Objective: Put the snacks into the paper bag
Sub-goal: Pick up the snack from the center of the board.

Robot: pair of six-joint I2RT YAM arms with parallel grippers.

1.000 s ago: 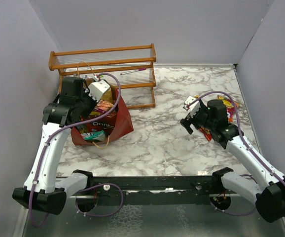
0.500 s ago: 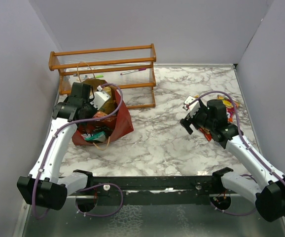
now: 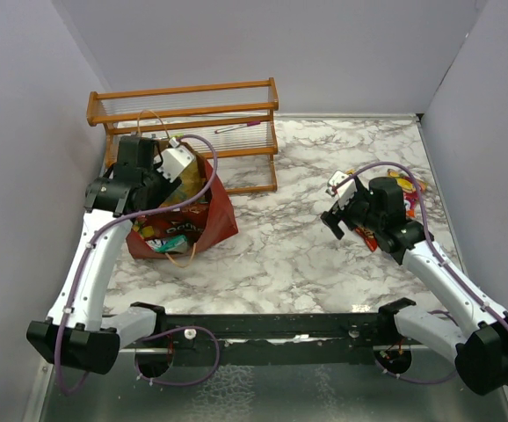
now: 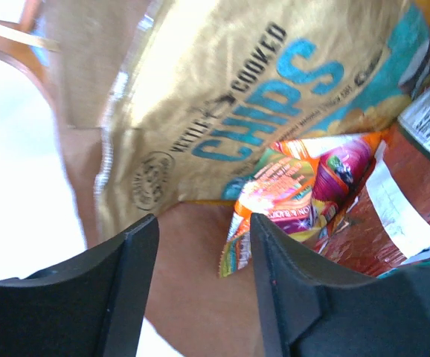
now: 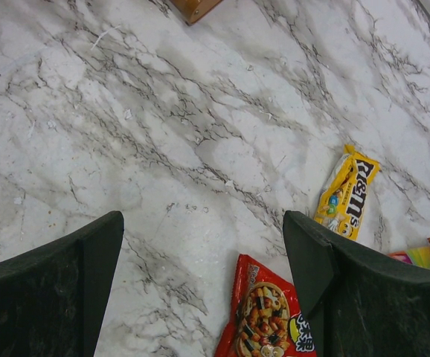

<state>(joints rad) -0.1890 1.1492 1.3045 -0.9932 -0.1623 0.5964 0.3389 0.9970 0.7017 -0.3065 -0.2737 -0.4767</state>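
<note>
Bag [image 3: 223, 220]: left on desk [image 3: 298, 246], holding chips packet [image 4: 237, 97], orange packet [image 4: 289, 193].
Left tool [image 4: 200, 223]: in its mouth, spread, empty.
Right tool [image 5: 202, 223]: spread, empty, over desk by red packet [image 5: 263, 320], yellow packet [image 5: 347, 192].

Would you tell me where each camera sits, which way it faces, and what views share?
Top external: above and behind, facing down on the table; left arm and right arm show.
Left wrist: on its arm, looks into the paper bag at a chip bag; open left gripper shows.
Right wrist: on its arm, looks down at a red packet on the table; open right gripper shows.
Shared with top: the paper bag (left wrist), the red packet (right wrist).
</note>
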